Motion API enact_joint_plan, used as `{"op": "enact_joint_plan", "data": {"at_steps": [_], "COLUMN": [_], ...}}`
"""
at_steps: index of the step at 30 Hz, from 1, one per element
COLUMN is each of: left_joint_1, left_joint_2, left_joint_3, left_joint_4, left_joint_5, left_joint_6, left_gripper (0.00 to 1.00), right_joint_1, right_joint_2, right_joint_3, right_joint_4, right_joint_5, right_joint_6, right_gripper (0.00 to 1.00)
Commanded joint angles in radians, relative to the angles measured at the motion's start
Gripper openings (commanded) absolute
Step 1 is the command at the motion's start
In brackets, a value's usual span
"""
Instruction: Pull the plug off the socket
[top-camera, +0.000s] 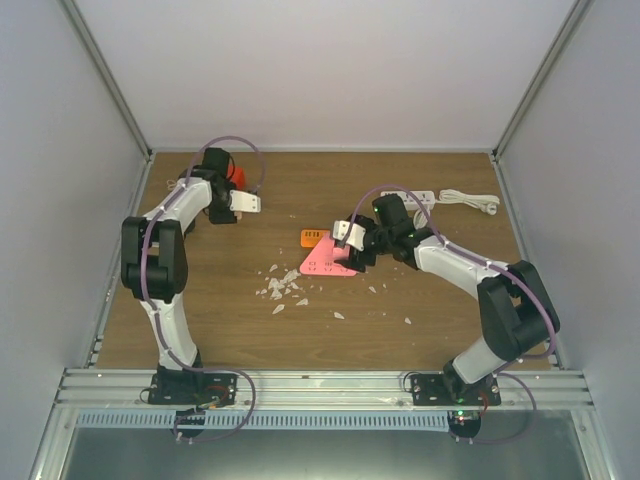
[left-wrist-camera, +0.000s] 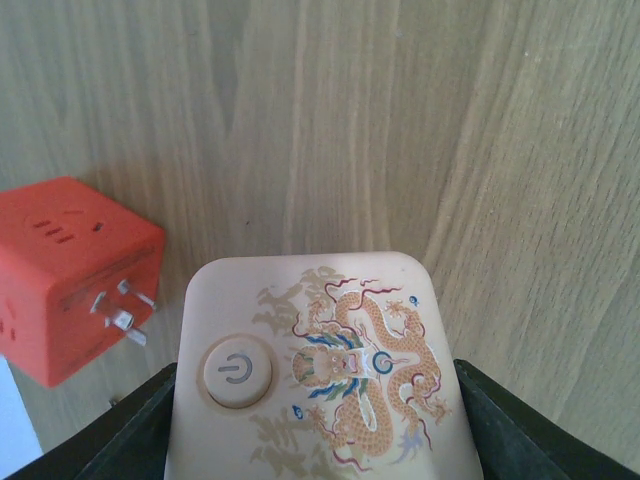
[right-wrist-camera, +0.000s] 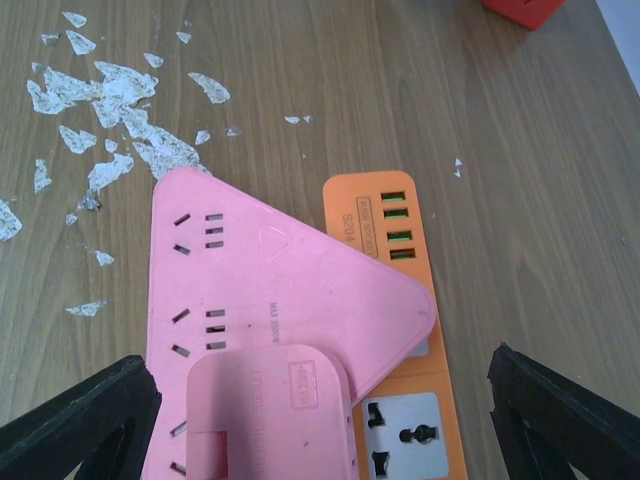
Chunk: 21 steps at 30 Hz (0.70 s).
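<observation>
Wood-grain worktop (top-camera: 300, 180), white walls on three sides.

- Pink triangular socket strip (right-wrist-camera: 250, 270) lies near the middle of the worktop, overlapping an orange socket strip (right-wrist-camera: 385, 215).
- Pink plug (right-wrist-camera: 265, 400) sits on the pink strip's surface, at the end nearest the right wrist camera.
- Right gripper (right-wrist-camera: 320, 420): jaws spread wide, one finger on each side of the pink plug, neither touching it.
- White flakes (right-wrist-camera: 120, 100) are scattered just beside the pink strip.
- Left gripper (left-wrist-camera: 318, 430), near the far-left corner: jaws pinch a cream dragon-print block (left-wrist-camera: 320, 330).
- Red cube (left-wrist-camera: 70, 275) lies just beside the block, its prongs (left-wrist-camera: 122, 308) facing it.
- White power strip (top-camera: 420, 198) lies near the far-right corner.
</observation>
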Motion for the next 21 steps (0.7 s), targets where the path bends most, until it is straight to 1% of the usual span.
{"op": "enact_joint_plan", "data": {"at_steps": [1, 9, 12, 18, 21], "left_joint_1": [-0.037, -0.069, -0.075, -0.079, -0.08], "left_joint_2": [0.039, 0.109, 0.125, 0.139, 0.141], "left_joint_3": [0.032, 0.035, 0.044, 0.054, 0.059], "left_joint_4": [0.041, 0.144, 0.158, 0.149, 0.135], "left_joint_5": [-0.117, -0.257, -0.277, -0.279, -0.279], "left_joint_6": [0.1, 0.22, 0.249, 0.269, 0.265], "left_gripper": [0.31, 0.33, 0.4, 0.6, 0.71], "right_joint_1": [-0.014, -0.025, -0.029, -0.04, -0.044], "right_joint_2": [-0.024, -0.02, -0.018, -0.012, -0.011], "right_joint_3": [-0.015, -0.013, -0.02, -0.023, -0.021], "right_joint_4": [-0.009, -0.011, -0.008, -0.009, -0.011], "right_joint_5": [-0.003, 0.003, 0.003, 0.001, 0.001], "right_joint_6": [0.02, 0.024, 0.026, 0.021, 0.014], "right_gripper": [0.91, 0.92, 0.92, 0.94, 0.94]}}
